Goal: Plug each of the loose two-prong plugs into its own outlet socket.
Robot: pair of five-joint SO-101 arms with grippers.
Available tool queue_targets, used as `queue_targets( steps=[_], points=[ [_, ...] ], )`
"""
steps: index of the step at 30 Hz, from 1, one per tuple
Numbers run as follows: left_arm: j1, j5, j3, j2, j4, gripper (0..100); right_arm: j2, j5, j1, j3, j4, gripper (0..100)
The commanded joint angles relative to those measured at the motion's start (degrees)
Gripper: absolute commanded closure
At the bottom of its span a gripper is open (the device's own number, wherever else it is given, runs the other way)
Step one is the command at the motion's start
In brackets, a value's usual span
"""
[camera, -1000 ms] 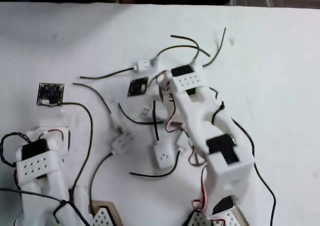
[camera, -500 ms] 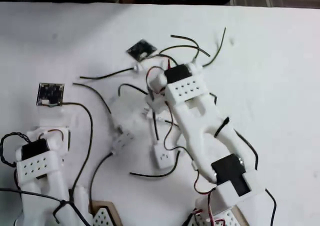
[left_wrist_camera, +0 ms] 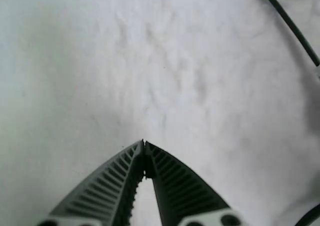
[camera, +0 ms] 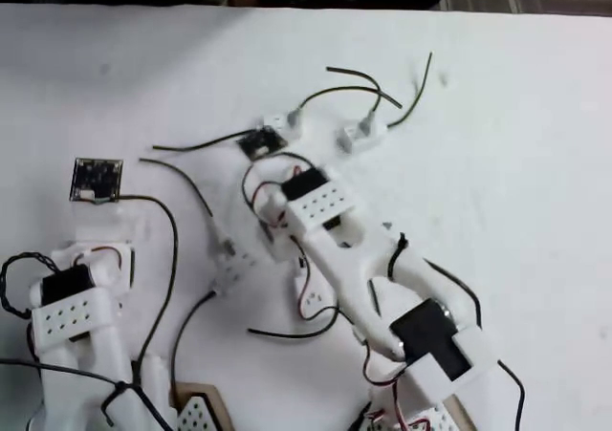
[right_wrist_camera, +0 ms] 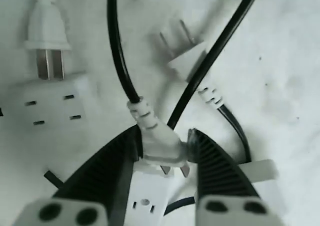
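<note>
Sitting at the left edge of the worktop [camera: 535,116], the left arm [camera: 72,321] takes no part in the work. The left gripper [left_wrist_camera: 144,145] hangs over bare surface, its jaws closed tip to tip on nothing.

Further across, the right arm [camera: 382,278] stretches into the tangle of cords at the middle. The right gripper [right_wrist_camera: 164,133] has its jaws narrowed onto the body of a white two-prong plug [right_wrist_camera: 159,150], pinching it from both sides.

The step in hand looks to be mating this plug with the socket block [right_wrist_camera: 145,198] lying just beyond its prongs, between the roots of the jaws. The plug's long axis runs roughly along the gripper, a little skewed. Its black cord [right_wrist_camera: 117,50] leads off past the fingertips, and its two prongs point back toward the block, not yet in the slots as far as I can tell.

The next move, I judge, calls for squaring the prongs to the slots and pressing straight in. The block lies loose and may slide, and the cord may drag the plug askew.

Nearby, an outlet block [right_wrist_camera: 50,105] has a second plug [right_wrist_camera: 46,28] at its edge with its prongs partly showing, so whether it is fully seated I cannot tell. A loose plug [right_wrist_camera: 187,58] lies under a crossing cord, prongs pointing away from the gripper, unpaired.
</note>
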Motion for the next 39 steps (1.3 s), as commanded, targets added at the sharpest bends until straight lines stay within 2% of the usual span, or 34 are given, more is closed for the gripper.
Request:
queue_targets(
  steps=[1,3,9,14,20,27,31,39],
  points=[
    [-0.5,0.0,-0.3,-1.3,-0.6,98,-3.4,-0.4,-1.2,-1.1,1.0,85.7],
    [-0.5,0.0,-0.2,-1.3,-0.6,98,-2.9,-0.2,-1.3,-3.2,1.1,86.8],
    [-0.5,0.0,-0.2,-1.3,-0.6,98,-2.9,8.2,-1.1,-8.0,4.5,86.8],
    [-0.5,0.0,-0.2,-1.3,-0.6,98,-2.8,8.5,-1.0,-9.3,7.1,86.1],
    [-0.5,0.0,-0.2,-1.3,-0.6,98,-1.1,8.5,-1.2,-9.5,9.6,73.8],
    [-0.5,0.0,-0.2,-1.3,-0.6,98,0.8,8.7,-1.8,-9.5,9.5,73.8],
    [-0.5,0.0,-0.2,-1.3,-0.6,98,1.6,13.7,-3.1,-9.5,9.9,73.8],
    [-0.5,0.0,-0.2,-1.3,-0.6,98,1.9,16.4,-7.6,-9.5,9.7,73.8]
  ],
)
